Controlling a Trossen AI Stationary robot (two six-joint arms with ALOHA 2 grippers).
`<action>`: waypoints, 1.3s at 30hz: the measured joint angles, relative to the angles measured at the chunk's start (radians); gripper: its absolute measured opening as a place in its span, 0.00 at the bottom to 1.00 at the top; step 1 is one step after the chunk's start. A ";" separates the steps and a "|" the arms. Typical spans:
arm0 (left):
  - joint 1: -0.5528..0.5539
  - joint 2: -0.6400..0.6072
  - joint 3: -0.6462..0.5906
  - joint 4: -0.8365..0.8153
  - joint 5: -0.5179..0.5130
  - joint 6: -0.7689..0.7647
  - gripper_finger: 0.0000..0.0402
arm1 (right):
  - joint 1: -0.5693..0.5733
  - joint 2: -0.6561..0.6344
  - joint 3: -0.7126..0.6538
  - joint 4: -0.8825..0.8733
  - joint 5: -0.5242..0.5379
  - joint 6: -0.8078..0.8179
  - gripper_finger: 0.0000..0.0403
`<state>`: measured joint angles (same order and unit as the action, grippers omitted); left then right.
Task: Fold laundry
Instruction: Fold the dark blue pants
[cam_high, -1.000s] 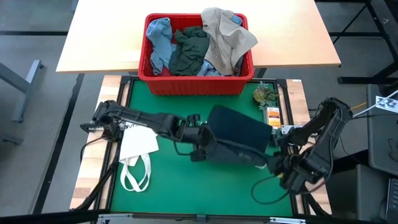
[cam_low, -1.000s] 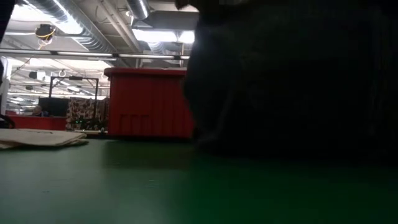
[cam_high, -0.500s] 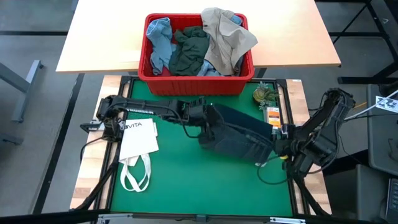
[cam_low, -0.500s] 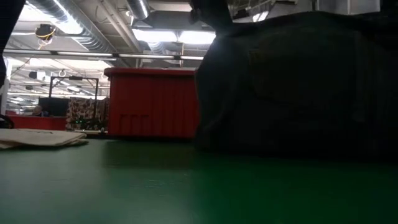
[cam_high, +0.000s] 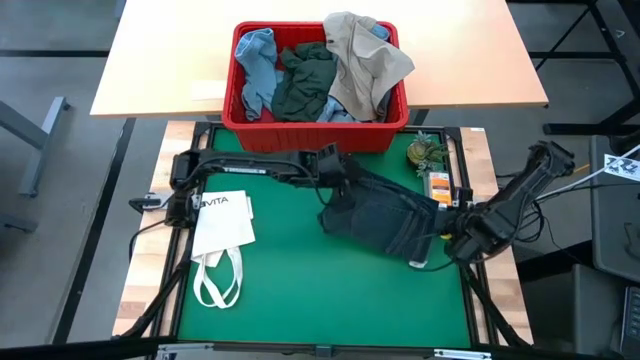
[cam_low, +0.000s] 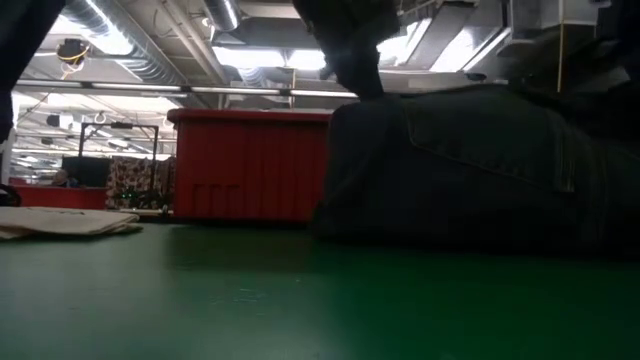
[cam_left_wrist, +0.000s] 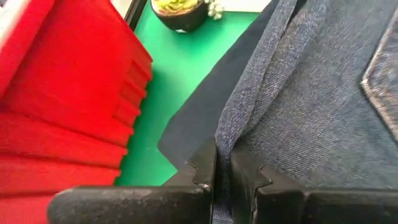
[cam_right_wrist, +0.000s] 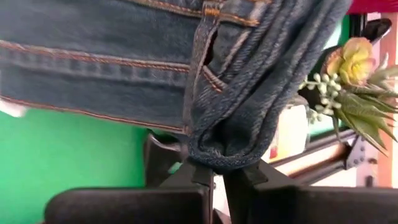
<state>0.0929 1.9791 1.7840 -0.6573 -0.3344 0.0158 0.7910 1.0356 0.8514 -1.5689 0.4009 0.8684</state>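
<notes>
On the green mat's right half lie the jeans, dark denim, heavy yet limp, with stiff stitched seams that look the surest place to grip. The left gripper pinches a fold at their far edge; the right gripper is clamped on a bunched waistband near the mat's edge.

Light wooden table: stands beyond the green work mat, on grey floor. Red crate rests on the wooden table's near edge. Small potted plant beside the crate, at the mat's corner. Ceiling beyond the crate: silver ducts, fluorescent strip lights. White tote bag flat on the mat.
</notes>
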 joint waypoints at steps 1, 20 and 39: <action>0.010 0.015 0.000 0.014 0.000 0.011 0.04 | -0.012 -0.001 -0.011 0.001 0.000 -0.006 0.05; 0.090 0.094 -0.001 0.019 0.001 0.024 0.13 | -0.177 0.001 -0.055 0.012 0.074 -0.096 0.05; 0.111 0.081 -0.003 0.012 -0.073 0.119 0.46 | -0.352 0.000 -0.039 -0.009 -0.010 -0.252 0.36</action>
<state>0.2040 2.0606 1.7813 -0.6454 -0.4075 0.1345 0.4395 1.0359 0.8120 -1.5775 0.3909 0.6162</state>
